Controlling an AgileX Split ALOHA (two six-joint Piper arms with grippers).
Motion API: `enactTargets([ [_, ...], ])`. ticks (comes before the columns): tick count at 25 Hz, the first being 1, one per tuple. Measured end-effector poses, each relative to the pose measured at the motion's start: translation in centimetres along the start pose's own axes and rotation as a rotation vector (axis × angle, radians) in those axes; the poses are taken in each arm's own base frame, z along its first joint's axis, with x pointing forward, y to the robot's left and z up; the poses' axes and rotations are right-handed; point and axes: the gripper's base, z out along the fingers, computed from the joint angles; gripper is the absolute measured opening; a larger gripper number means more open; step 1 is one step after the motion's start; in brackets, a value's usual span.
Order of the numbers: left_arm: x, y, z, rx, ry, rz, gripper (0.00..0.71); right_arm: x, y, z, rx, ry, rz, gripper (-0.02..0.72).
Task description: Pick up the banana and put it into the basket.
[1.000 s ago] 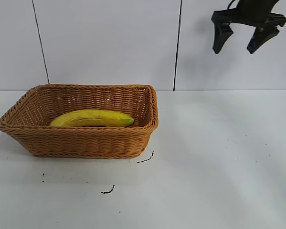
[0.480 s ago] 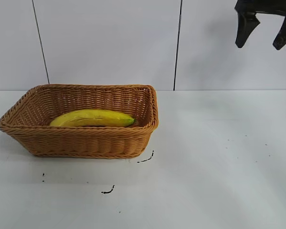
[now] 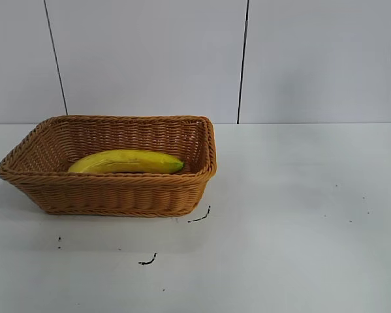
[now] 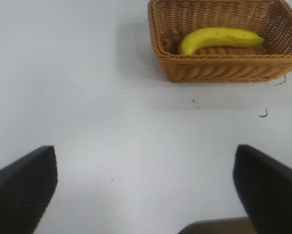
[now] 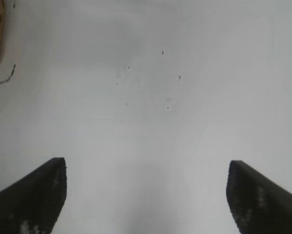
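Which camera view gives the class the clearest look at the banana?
The left wrist view: it looks down into the basket, so the banana shows whole, curve and dark tip. The exterior view shows the banana side-on, its lower edge hidden behind the near wall. The right wrist view shows no banana.

Rough woven wicker basket (image 3: 110,192), smooth glossy banana (image 3: 126,162), matt white table (image 3: 293,222).

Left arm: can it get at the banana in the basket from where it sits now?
Probably yes. The left hand is open over bare table, and the banana lies uncovered in the open-topped basket ahead; nothing stands between.
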Motion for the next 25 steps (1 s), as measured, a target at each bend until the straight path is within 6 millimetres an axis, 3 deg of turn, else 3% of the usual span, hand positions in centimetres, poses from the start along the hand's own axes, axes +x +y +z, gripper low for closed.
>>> enactTargets([
  [6, 0.0, 0.0, 0.0, 0.000, 0.000, 0.000, 0.695, 7.6, 0.5, 0.6, 0.018, -0.181, -0.007, 0.634],
  [9, 0.0, 0.0, 0.0, 0.000, 0.000, 0.000, 0.695, 10.4, 0.7, 0.5, 0.026, -0.285, -0.015, 0.634],
  [16, 0.0, 0.0, 0.0, 0.000, 0.000, 0.000, 0.695, 14.0, 1.2, -2.2, 0.052, -0.591, -0.032, 0.634],
  [25, 0.0, 0.0, 0.0, 0.000, 0.000, 0.000, 0.695, 17.3, 1.5, -3.5, 0.067, -0.816, -0.045, 0.634],
])
